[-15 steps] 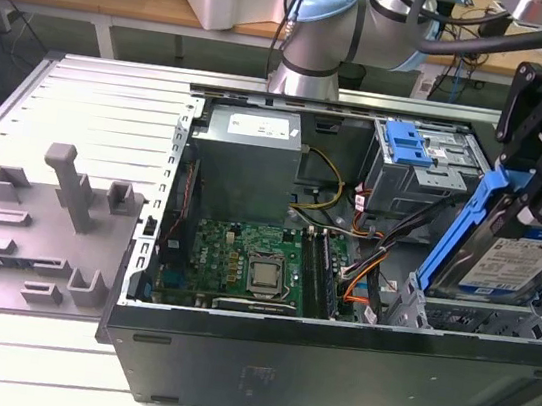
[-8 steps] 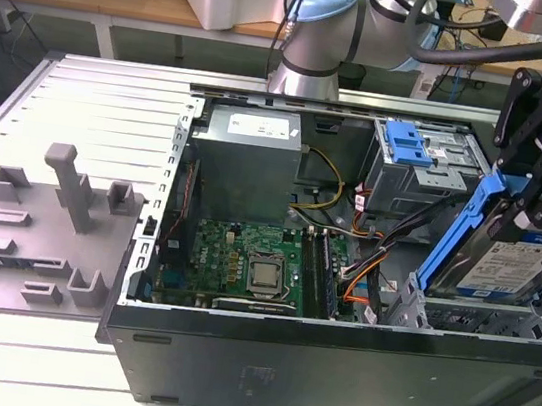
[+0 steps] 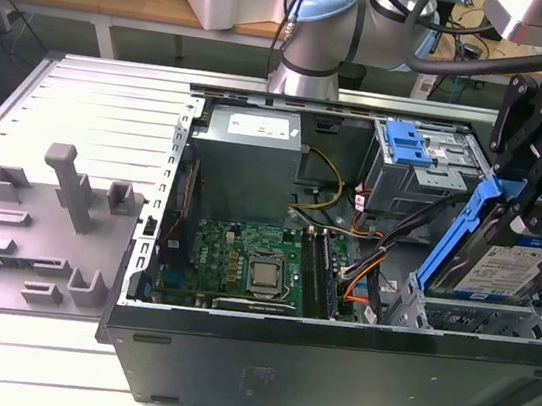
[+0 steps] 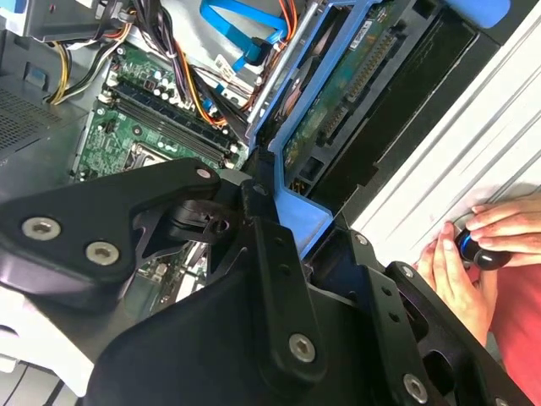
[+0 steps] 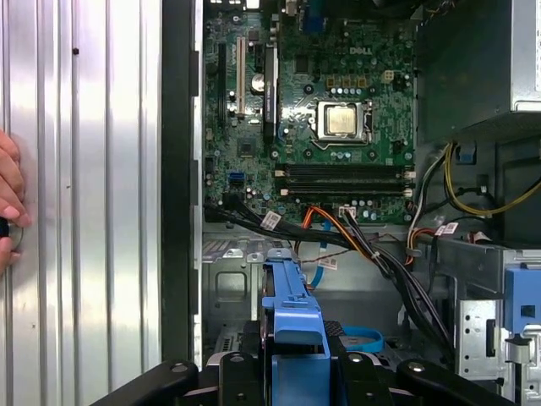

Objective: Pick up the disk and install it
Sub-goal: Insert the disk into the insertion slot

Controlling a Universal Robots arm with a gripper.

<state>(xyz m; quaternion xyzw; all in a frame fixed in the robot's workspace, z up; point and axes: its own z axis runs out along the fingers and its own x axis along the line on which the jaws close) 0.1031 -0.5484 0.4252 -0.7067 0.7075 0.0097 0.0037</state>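
The gripper (image 3: pixel 533 222) pinches the disk (image 3: pixel 516 273) by its blue-framed upper edge. The disk hangs tilted just beneath it, over the case (image 3: pixel 329 363) at the exterior view's right.

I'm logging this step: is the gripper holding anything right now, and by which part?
Yes, the gripper is shut on the disk, gripping the upper end of its blue frame.
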